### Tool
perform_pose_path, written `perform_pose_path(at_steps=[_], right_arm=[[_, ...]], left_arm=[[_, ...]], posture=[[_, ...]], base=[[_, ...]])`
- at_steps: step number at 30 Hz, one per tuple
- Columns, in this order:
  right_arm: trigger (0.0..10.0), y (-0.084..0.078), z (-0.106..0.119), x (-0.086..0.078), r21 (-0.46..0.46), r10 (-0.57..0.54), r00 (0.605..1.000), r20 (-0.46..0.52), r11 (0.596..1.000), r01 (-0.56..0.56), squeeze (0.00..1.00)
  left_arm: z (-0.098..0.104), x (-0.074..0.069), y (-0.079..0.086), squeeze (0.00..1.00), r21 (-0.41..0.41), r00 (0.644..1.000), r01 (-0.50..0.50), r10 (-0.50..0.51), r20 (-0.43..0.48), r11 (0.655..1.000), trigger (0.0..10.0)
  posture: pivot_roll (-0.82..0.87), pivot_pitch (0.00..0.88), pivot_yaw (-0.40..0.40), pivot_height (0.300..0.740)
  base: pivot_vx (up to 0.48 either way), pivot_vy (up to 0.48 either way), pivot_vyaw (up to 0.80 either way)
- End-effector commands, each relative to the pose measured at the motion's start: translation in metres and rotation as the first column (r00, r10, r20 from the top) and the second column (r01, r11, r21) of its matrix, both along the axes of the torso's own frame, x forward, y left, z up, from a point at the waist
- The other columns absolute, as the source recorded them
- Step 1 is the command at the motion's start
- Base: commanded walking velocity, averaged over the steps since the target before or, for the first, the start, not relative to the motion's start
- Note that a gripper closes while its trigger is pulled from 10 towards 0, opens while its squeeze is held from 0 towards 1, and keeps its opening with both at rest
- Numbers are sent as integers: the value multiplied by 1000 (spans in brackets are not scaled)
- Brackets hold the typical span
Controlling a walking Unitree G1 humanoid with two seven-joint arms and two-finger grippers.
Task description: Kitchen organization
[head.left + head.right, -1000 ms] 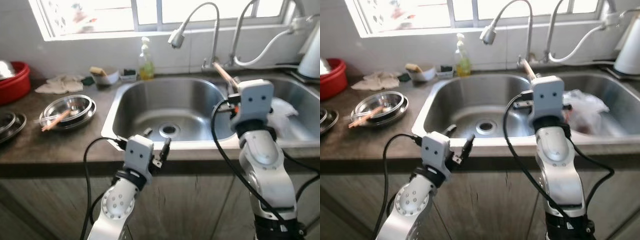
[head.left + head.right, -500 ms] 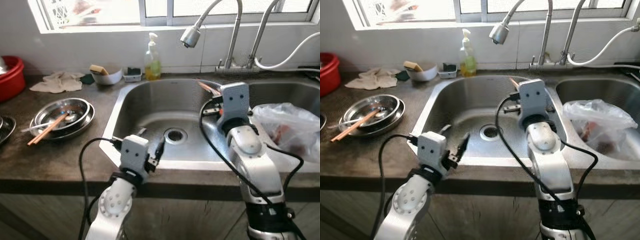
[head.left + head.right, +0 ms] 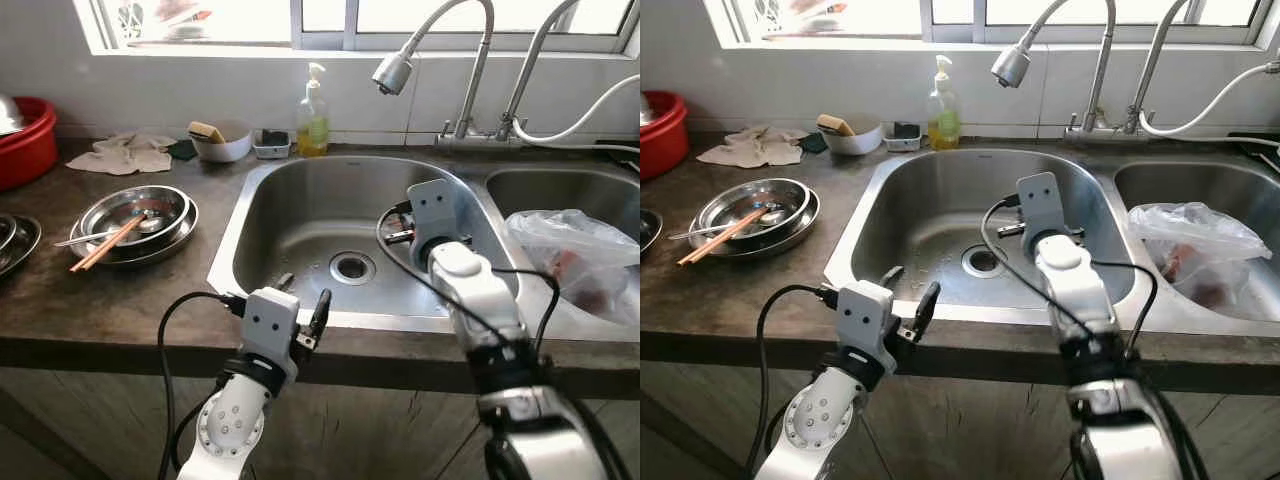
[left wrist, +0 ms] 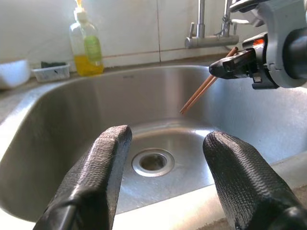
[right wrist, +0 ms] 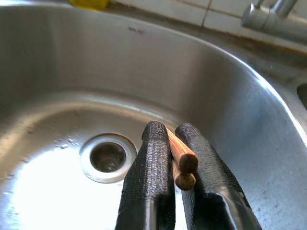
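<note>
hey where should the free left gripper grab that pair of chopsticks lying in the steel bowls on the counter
Grip the chopsticks at the end jutting past the rim of the steel bowls, probably coming from above with the open left gripper closing across both sticks. That end hangs clear of the bowl wall; the other lies inside beside a spoon.

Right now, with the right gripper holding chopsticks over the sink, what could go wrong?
1. The right gripper pinches the chopsticks near one end; they could pivot or slip out and land by the drain.
2. The long free end points down into the sink; moving lower could jam it against the steel.
3. The left gripper, open at the sink's front edge, could bump the rim.
</note>
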State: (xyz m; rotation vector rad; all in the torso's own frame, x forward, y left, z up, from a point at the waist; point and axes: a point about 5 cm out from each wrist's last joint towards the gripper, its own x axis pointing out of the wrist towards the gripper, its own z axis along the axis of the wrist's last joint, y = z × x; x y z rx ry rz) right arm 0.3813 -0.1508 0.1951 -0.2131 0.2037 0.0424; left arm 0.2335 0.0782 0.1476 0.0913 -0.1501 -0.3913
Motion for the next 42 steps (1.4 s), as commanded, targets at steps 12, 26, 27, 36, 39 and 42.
perform_pose_path(at_steps=[12,26,27,36,39,42], right_arm=[[10000,0,-5,8,-50,44,998,-33,998,-45,1000],[10000,-3,15,-8,36,-11,983,183,999,4,0],[10000,-3,20,-13,47,-21,973,228,999,11,0],[10000,0,34,-64,113,-29,898,438,993,-23,0],[10000,2,25,-83,101,-11,889,458,994,-39,0],[10000,2,8,-103,100,0,893,450,994,-50,0]], left_arm=[[3,-5,3,0,9,1000,-15,15,-3,1000,10000],[4,0,3,0,15,1000,-10,10,7,1000,10000],[3,1,3,0,17,1000,-10,10,8,1000,10000],[4,5,6,0,25,1000,-7,7,15,1000,10000],[4,6,9,0,30,1000,-13,12,19,999,10000],[3,4,12,0,37,1000,-19,18,16,999,10000]], posture=[[126,102,-36,740],[129,66,-25,740],[123,59,-24,740],[113,35,-6,740],[108,29,0,740],[104,25,3,740]], base=[[0,0,0],[0,0,0],[0,0,0],[0,0,0],[0,0,0],[0,0,0]])
